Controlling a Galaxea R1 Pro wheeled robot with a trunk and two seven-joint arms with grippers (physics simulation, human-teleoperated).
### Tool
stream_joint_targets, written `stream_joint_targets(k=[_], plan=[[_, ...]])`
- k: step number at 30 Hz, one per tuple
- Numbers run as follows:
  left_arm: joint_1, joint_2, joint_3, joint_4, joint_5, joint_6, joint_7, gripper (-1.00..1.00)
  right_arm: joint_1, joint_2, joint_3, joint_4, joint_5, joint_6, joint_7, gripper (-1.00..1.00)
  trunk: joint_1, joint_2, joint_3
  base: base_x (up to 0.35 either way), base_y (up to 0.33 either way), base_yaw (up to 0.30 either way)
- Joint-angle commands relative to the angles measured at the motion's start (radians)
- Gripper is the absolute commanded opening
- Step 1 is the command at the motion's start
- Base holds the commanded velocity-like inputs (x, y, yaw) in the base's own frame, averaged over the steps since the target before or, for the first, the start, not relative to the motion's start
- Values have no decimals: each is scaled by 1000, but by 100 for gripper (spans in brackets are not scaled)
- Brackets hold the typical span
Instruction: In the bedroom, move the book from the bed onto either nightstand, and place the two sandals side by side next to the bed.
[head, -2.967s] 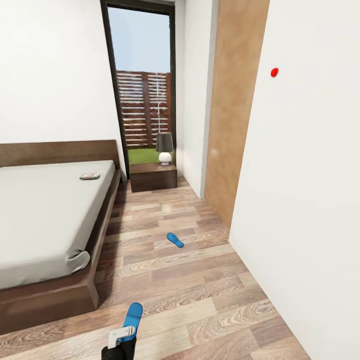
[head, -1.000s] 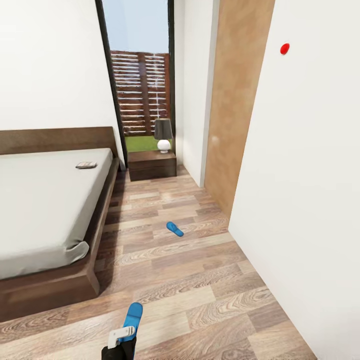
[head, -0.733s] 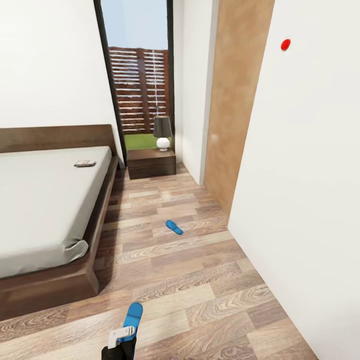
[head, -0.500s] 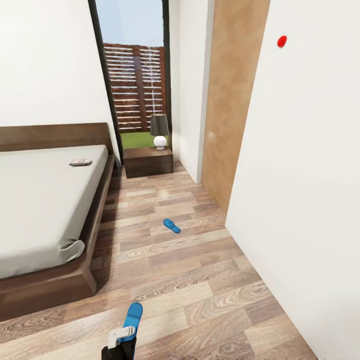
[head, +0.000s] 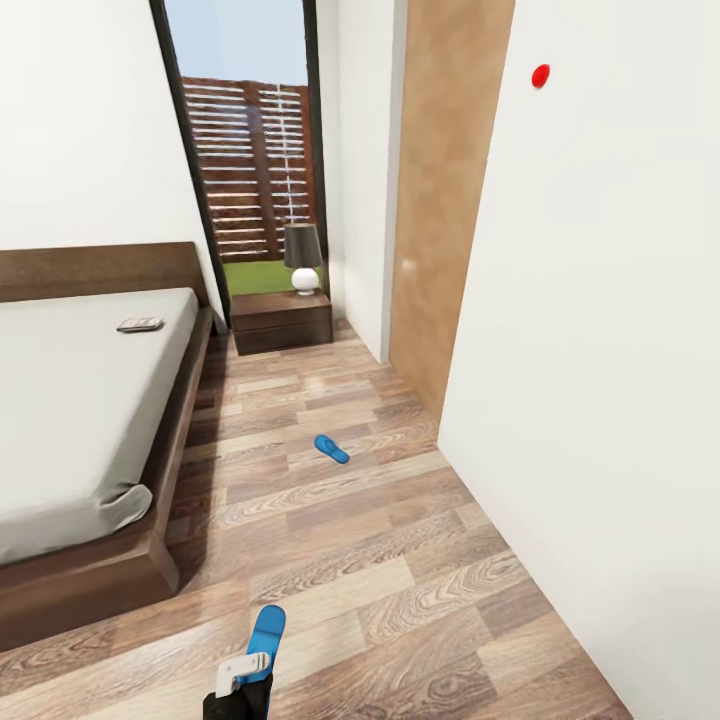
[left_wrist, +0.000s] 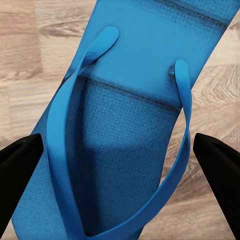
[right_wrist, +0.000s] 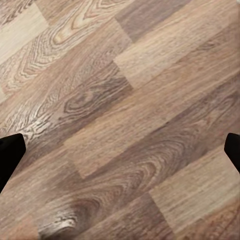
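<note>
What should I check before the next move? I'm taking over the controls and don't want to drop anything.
1. Sandal held by left gripper: ok, the held sandal lies between its fingertips.
2. Right gripper free: ok, fingertips apart over bare floor.
3. Second sandal located: ok, on the floor ahead, apart from the bed.
4. Book located: ok, on the mattress near the headboard.
5. Nightstand has space: cannot tell; a lamp stands on it.
</note>
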Motion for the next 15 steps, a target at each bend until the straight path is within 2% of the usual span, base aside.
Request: stream_joint_targets(k=[1, 15], plan=[[-1, 0, -8, 1, 10, -4, -1, -100, 0, 0, -2, 0, -9, 1, 6, 100, 0, 0, -1, 0, 0, -22], [-1, 0, -8, 1, 10, -4, -1, -100, 0, -1, -2, 0, -14, 2, 8, 100, 0, 0, -1, 0, 0, -3]])
